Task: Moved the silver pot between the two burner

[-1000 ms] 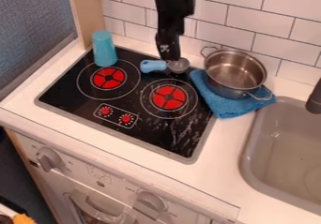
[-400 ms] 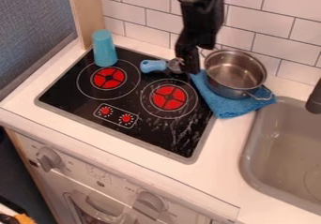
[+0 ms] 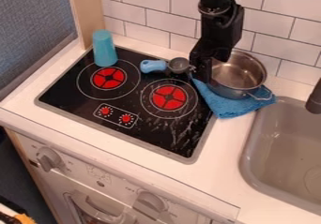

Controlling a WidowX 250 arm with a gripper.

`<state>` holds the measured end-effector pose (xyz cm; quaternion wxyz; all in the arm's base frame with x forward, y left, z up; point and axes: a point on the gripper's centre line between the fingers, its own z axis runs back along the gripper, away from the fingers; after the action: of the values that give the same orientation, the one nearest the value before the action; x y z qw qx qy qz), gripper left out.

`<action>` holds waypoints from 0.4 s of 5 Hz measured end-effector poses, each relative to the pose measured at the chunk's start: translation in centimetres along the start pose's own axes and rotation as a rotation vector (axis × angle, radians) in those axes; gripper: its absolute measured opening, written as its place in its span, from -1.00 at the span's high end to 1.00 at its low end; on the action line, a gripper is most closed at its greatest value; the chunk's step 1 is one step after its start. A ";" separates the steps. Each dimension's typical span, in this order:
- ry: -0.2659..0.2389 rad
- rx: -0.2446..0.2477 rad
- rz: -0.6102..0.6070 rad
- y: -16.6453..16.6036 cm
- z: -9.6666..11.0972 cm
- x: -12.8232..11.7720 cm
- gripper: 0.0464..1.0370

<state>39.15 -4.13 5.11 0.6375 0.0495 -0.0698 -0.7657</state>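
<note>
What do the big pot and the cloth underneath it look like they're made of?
The pot looks like metal, probably stainless steel, given its silvery shine and thin wire-like handle. The cloth seems to be blue fabric, perhaps terry or microfibre, judging by its soft, matte surface.

The white counter (image 3: pixel 225 157) holds a black stovetop (image 3: pixel 156 136) with a grey rim, marked with two red burners. A blue cloth (image 3: pixel 232 108) lies at the stovetop's rear right corner, reaching onto the counter beside it. On the stovetop, a blue cup (image 3: pixel 104 49) stands near its rear left corner, and a blue-handled scoop (image 3: pixel 153 66) lies along its rear part. Right of the stovetop, a grey sink (image 3: pixel 285 138) is set into the counter
</note>
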 end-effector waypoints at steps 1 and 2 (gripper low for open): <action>0.045 -0.029 -0.015 0.1 -1.2 -0.6 -0.93; 0.070 -0.047 -0.037 0.2 -1.8 -0.2 -0.79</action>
<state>39.69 -4.04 3.42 0.6262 0.0625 -0.0285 -0.7766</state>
